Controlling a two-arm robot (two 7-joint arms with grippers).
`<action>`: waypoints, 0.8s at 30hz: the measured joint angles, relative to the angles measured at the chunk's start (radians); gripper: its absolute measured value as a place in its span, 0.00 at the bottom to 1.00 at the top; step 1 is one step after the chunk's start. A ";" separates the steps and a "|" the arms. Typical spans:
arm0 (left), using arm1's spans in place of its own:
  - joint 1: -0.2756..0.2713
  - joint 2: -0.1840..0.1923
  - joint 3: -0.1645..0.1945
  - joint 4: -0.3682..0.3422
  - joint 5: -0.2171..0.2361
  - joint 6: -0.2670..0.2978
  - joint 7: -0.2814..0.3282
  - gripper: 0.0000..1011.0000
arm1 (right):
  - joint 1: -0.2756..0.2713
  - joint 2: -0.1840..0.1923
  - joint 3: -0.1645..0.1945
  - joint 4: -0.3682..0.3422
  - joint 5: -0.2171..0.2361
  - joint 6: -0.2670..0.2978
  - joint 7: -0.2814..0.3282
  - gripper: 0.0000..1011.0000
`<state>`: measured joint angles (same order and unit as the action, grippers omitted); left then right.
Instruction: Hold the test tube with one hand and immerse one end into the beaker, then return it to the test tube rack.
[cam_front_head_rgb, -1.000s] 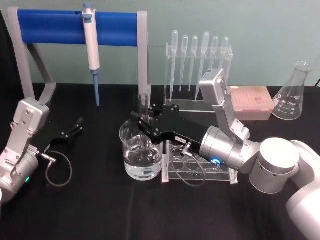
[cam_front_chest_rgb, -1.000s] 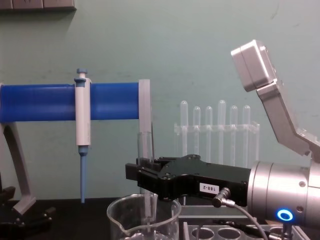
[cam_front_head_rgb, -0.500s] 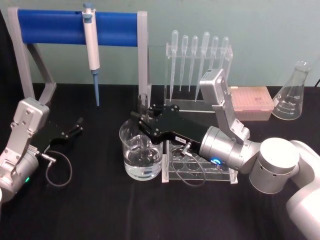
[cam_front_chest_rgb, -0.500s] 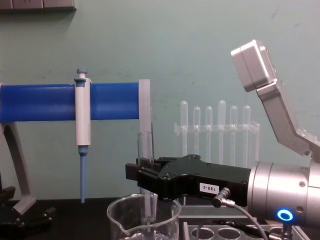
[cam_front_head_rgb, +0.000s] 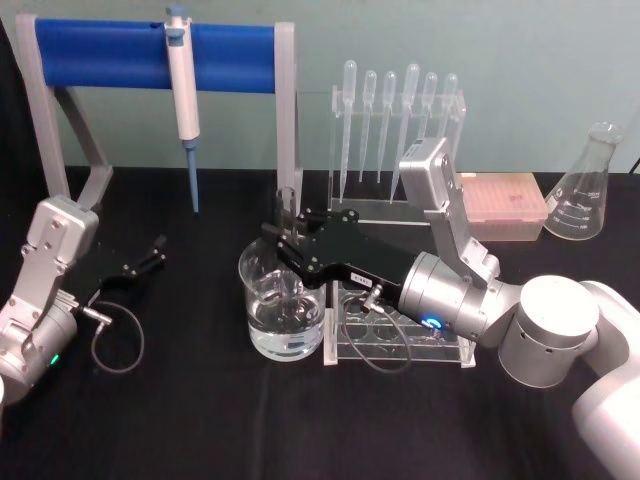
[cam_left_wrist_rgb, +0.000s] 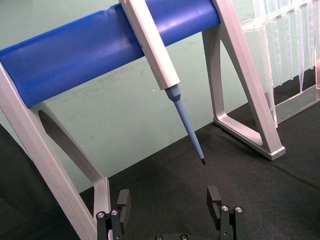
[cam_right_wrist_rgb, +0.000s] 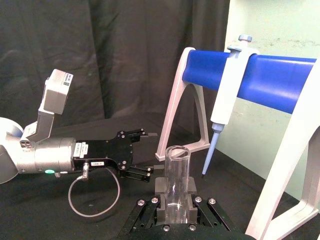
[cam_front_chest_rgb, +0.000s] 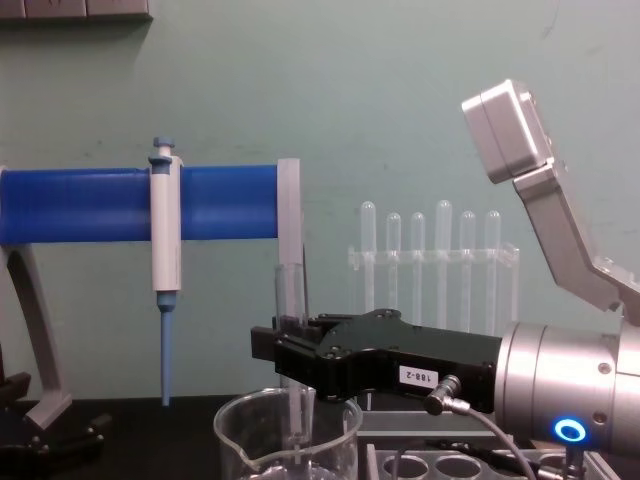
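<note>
Now the right end effector (cam_front_head_rgb: 284, 236) pinches the test tube (cam_front_chest_rgb: 291, 288) upright at its middle; the rim stands above the fingers, and the lower end reaches down inside the beaker (cam_front_head_rgb: 252, 278) on the bench (cam_front_head_rgb: 200, 420). The left end effector (cam_left_wrist_rgb: 170, 210) is spread, well apart.

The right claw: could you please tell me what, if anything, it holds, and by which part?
The right claw grips the test tube about mid-length, its lower end inside the beaker; the left claw is empty.
</note>
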<state>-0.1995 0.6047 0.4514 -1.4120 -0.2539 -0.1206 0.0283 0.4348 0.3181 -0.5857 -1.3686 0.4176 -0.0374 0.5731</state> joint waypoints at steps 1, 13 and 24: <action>0.000 0.000 0.000 0.000 0.000 0.000 0.000 0.99 | 0.000 0.000 0.000 0.000 0.000 0.000 0.000 0.22; 0.000 0.000 0.000 0.000 0.000 0.000 0.000 0.99 | 0.000 0.000 0.000 0.000 0.000 0.000 0.000 0.22; 0.000 0.000 0.000 0.000 0.000 0.000 0.000 0.99 | 0.000 0.000 0.000 0.000 0.000 0.000 0.000 0.22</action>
<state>-0.1995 0.6047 0.4514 -1.4120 -0.2539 -0.1206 0.0282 0.4348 0.3181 -0.5857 -1.3686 0.4177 -0.0374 0.5731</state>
